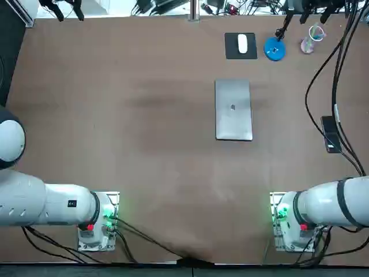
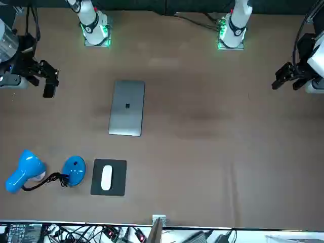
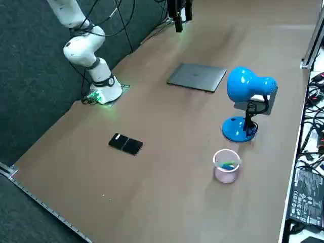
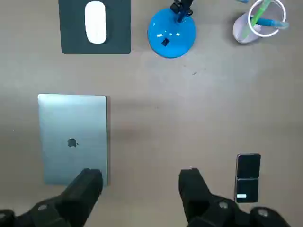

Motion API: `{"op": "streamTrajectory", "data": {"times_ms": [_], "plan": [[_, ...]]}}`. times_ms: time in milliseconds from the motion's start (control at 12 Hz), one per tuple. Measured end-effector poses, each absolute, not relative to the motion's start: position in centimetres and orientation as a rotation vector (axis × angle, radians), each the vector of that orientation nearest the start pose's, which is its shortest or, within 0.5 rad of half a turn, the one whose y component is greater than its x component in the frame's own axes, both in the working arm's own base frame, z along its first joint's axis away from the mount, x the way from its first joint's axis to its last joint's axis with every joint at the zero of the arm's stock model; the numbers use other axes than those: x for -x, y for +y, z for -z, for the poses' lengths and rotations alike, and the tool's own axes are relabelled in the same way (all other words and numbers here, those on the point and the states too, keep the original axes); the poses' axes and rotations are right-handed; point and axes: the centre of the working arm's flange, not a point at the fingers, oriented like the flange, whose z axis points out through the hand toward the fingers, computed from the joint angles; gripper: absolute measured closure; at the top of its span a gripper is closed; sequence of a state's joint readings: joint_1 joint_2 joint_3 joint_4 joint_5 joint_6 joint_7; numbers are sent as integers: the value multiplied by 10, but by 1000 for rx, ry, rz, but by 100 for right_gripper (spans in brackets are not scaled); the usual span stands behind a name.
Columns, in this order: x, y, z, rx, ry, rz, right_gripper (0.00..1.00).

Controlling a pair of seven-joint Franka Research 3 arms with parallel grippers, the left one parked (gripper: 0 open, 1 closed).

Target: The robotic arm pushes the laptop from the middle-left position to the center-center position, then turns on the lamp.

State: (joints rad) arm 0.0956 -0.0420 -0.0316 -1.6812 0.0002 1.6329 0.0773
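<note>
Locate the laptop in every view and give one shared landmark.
Top view: laptop right of centre.
Front view: left of centre.
Right side view: upper middle.
Right wrist view: in view, near one finger of the open right tool.
Shared landmark: blue lamp, farther from the arms than the laptop.

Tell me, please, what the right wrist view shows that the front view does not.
Only the right wrist view shows the black phone and the cup of pens. Only the front view shows the lamp's blue head and the right arm's base. Both show the closed laptop, the mouse on its pad, the lamp's base, and the right claw, open above the table, off to the laptop's side.
</note>
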Motion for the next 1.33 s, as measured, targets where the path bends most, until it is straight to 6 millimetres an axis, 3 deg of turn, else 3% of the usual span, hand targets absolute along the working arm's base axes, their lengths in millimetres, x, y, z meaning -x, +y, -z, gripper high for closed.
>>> {"op": "streamTrajectory", "data": {"times_ms": [750,1000,1083,1333], "plan": [[-544,35,-599,3140,87,-26,0],[-544,60,-586,3139,192,-64,0],[-546,83,-573,3138,223,-96,0],[-551,109,-549,3122,302,-118,0]]}}
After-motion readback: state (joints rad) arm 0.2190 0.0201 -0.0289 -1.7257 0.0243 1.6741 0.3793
